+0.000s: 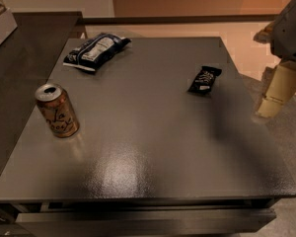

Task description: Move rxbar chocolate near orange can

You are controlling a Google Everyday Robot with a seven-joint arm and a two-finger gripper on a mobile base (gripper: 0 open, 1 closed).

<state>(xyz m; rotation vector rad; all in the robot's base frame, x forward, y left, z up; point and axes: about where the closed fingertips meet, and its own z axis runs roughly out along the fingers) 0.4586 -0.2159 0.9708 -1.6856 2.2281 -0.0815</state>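
The rxbar chocolate is a small flat black wrapper with white print, lying on the right half of the dark grey table. The orange can stands upright near the table's left edge, with a silver top and cursive lettering. My gripper hangs at the far right of the view, just beyond the table's right edge. It is to the right of the rxbar, apart from it, and holds nothing that I can see.
A dark blue-and-white chip bag lies at the table's back left. A dark counter runs along the left side. Tan floor lies behind and to the right of the table.
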